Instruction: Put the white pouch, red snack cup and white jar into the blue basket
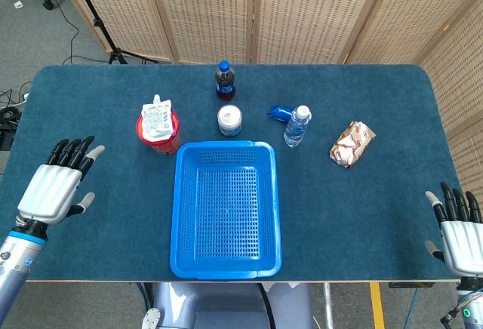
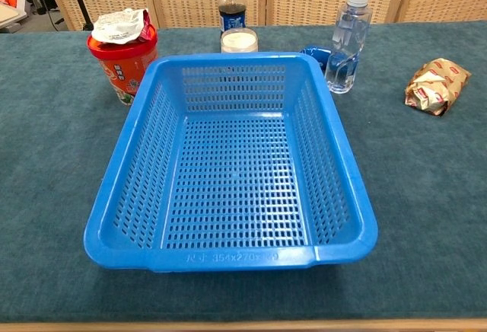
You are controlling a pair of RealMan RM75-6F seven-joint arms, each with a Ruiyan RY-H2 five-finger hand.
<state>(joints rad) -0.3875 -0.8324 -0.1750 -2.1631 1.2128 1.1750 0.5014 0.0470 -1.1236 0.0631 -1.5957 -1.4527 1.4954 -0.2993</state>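
The blue basket (image 1: 226, 208) (image 2: 236, 164) stands empty at the table's front middle. Behind its left corner is the red snack cup (image 1: 158, 134) (image 2: 122, 62), and the white pouch (image 1: 156, 118) (image 2: 118, 26) lies on top of it. The white jar (image 1: 229, 120) (image 2: 239, 40) sits just behind the basket's far rim. My left hand (image 1: 56, 186) hovers open over the table's left side, well left of the cup. Low at the front right corner my right hand (image 1: 459, 227) is open, with nothing in it. Neither hand shows in the chest view.
A dark cola bottle (image 1: 224, 80) (image 2: 231, 3) stands behind the jar. A clear water bottle (image 1: 296, 126) (image 2: 346, 39) and a small blue object (image 1: 280, 112) sit right of the jar. A crumpled snack wrapper (image 1: 352, 143) (image 2: 435, 84) lies further right.
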